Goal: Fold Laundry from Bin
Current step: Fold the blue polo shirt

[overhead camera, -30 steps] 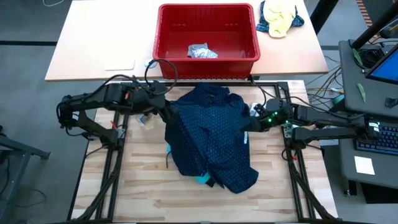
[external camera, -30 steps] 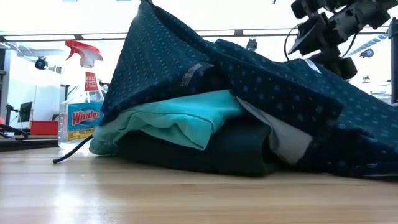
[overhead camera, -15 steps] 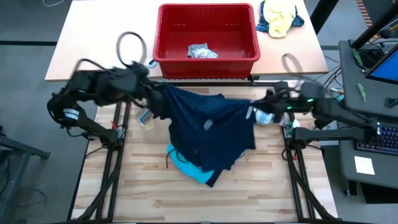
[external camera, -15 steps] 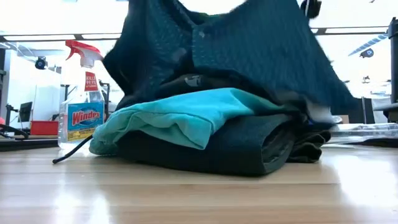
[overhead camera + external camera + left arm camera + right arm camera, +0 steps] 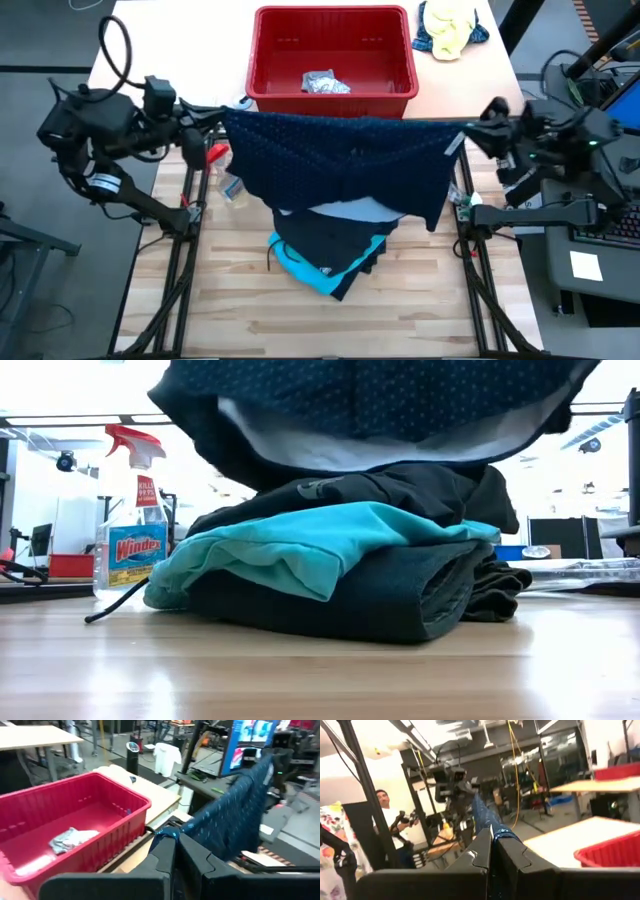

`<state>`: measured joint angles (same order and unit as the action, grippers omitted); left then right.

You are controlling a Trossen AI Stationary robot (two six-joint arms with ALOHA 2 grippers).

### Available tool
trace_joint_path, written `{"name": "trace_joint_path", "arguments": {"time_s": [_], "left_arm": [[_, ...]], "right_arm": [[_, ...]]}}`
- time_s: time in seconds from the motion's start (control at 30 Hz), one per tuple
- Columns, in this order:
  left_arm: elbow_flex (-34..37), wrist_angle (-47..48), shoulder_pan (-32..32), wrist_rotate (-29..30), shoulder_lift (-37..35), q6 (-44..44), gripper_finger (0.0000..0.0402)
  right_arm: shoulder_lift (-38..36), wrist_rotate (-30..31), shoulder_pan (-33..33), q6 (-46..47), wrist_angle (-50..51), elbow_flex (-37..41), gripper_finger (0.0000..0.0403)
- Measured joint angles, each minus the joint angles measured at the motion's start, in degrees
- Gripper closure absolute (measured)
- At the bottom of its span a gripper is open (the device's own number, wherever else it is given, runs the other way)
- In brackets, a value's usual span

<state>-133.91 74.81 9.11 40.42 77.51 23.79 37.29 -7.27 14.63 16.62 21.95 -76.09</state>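
Both our hands, left hand [image 5: 212, 122] and right hand [image 5: 468, 135], pinch the navy shirt [image 5: 340, 160] taut above the folded stack [image 5: 330, 255] mid-worktop; next, probably, we lay it flat for folding.

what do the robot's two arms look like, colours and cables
Both arms are dark with blocky black joints. The left arm carries a looping black cable above it and a white label low down. The right arm has black cabling and a small green light. Each ends in two black angular fingers.
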Motion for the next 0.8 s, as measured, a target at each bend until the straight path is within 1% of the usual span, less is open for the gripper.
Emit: {"name": "trace_joint_path", "arguments": {"time_s": [0.17, 0.3, 0.37, 0.43, 0.53, 0.57, 0.6, 0.7, 0.8], "left_arm": [[-0.2, -1.4, 0.6, -4.5, -0.5, -0.6, 0.0401], [-0.2, -6.4, 0.6, -12.4, -0.5, -2.2, 0.0401], [-0.2, -9.1, 0.7, -15.9, -0.4, -2.2, 0.0401], [-0.2, -10.8, 1.2, -17.3, -0.2, -2.2, 0.0401], [-0.2, -8.9, 1.4, -16.6, -0.1, -2.4, 0.0401], [-0.2, -7.5, 1.4, -14.9, 0.0, -2.3, 0.0401], [-0.2, -5.8, 1.4, -12.6, 0.1, -2.3, 0.0401], [-0.2, 0.0, 1.3, -3.7, 0.7, -0.3, 0.0401], [-0.2, 6.1, 1.3, 6.9, 1.5, 5.0, 0.0401]], "right_arm": [[0.7, -0.8, 0.0, -1.7, 0.5, -2.7, 0.0394], [1.7, -4.6, 0.0, -2.4, 0.3, -3.9, 0.0394], [2.4, -7.7, 0.0, -3.5, 0.0, -4.8, 0.0394], [3.1, -10.9, 0.0, -4.3, 0.1, -6.0, 0.0394], [4.2, -10.3, 0.0, -4.7, 0.4, -7.5, 0.0394], [4.5, -8.9, 0.0, -4.7, 0.9, -7.7, 0.0394], [4.8, -6.2, 0.0, -4.9, 1.9, -8.0, 0.0394], [5.7, 5.8, 0.0, -4.8, 6.1, -8.2, 0.0394], [7.5, 18.3, 0.0, -1.5, 13.0, -8.2, 0.0394]]}}
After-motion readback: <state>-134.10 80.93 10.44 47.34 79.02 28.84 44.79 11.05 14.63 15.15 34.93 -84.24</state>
